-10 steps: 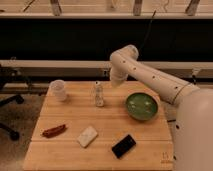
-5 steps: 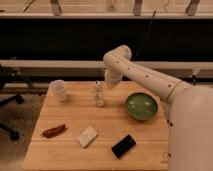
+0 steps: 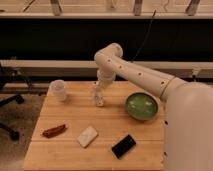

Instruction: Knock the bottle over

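Observation:
The bottle (image 3: 99,98) is small, slim and clear-whitish. It stands about upright near the back middle of the wooden table (image 3: 145,157). My white arm reaches in from the right and bends down over it. My gripper (image 3: 102,85) is at the right side of the bottle's upper part, at or touching it, and the cap still shows just left of the gripper.
A translucent white cup (image 3: 59,90) stands at the back left. A green bowl (image 3: 141,106) sits to the right of the bottle. Near the front lie a brown object (image 3: 54,131), a white block (image 3: 87,136) and a black phone (image 3: 123,146). An office chair (image 3: 7,102) stands left of the table.
My arm has swung left and the gripper has come across from right of the bottle to the right side of its upper part. The bottle still stands.

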You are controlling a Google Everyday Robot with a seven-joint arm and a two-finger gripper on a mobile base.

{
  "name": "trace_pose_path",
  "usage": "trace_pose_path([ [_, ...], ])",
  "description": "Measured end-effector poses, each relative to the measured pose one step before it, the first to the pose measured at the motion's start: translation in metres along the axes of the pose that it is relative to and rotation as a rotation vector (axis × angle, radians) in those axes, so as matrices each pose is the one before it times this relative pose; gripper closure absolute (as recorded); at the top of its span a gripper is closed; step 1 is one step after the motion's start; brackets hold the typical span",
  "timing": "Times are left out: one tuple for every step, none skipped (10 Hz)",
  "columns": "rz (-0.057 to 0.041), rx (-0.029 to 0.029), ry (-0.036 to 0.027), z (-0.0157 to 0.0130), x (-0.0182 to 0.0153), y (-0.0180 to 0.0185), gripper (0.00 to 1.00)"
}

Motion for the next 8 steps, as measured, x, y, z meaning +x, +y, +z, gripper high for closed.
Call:
trace_pose_path([
  [-0.01285, -0.00118, -0.00209, -0.00138, -0.00463, -0.00393, 0.82],
  [-0.01821, -0.00264, 0.00178, -0.00051, -0.00427, -0.00797, 0.82],
  [-0.01158, -0.00111, -0.00261, -0.00009, -0.00380, -0.00558, 0.82],
  [-0.01578, 0.00043, -0.00146, -0.00026, -0.00467, -0.00774, 0.82],
  [-0.01183, -0.00151, 0.00272, -0.00065, -0.00128, -0.00544, 0.82],
  [-0.01010, -0.00016, 0.00556, -0.00107, 0.00161, -0.00602, 0.82],
  [-0.00872, 0.00117, 0.00563, -0.00135, 0.00174, -0.00494, 0.82],
  [-0.01429, 0.00215, 0.00277, -0.00183, -0.00037, -0.00688, 0.82],
])
